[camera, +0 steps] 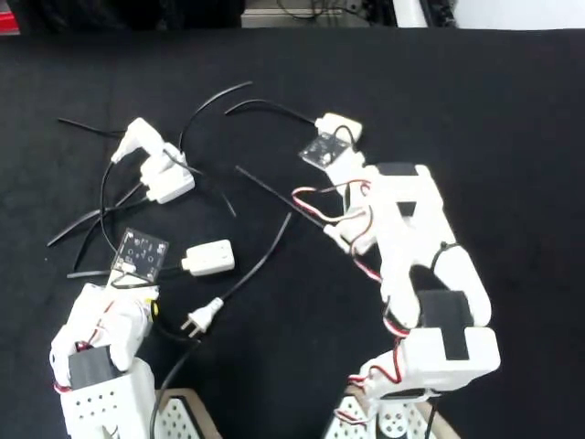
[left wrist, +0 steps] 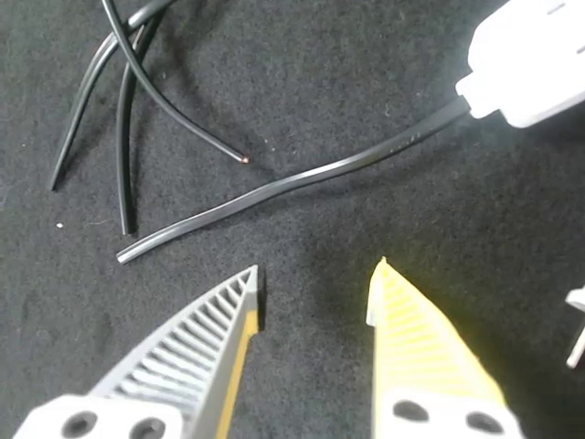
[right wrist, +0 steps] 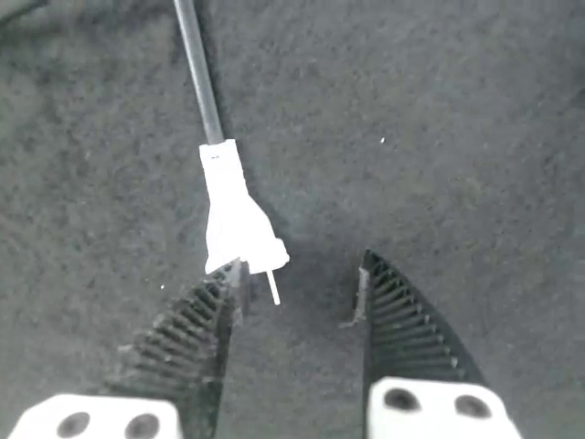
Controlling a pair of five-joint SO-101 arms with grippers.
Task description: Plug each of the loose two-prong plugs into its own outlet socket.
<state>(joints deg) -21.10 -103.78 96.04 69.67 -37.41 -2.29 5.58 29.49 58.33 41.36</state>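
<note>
Black cloth over the whole surface (camera: 512,110), thin dark cables strewn across it. Nearest the arm bases, left tool (left wrist: 318,267) released, jaws spread above bare cloth, grasping nothing. Risk here: closing on the black cable (left wrist: 274,187) just beyond the tips and dragging the white socket (left wrist: 535,64) at its end, since the socket body sits off to one side and not between the jaws. Close by, loose plug (camera: 203,318) lying just beside the left arm, prongs pointing toward the arm bases, near the socket but apart from it. Farther out, right tool (right wrist: 300,261) likewise released, jaws part open, hanging low over a second plug (right wrist: 236,219). Likely trouble on closing: body nudged sideways or rolled, or the grip landing on the thin prongs and bending them, leaving the plug crooked for insertion. Cause: plug not centred, its white body touching one finger (right wrist: 196,320) and well clear of the other, prongs pointing back toward the tool, cord leading straight away. Stiff cord probably a further source of twist once lifted. Farthest off, plug-and-socket pair (camera: 157,169) among tangled cables, seemingly mated already, though hard to confirm from above.
</note>
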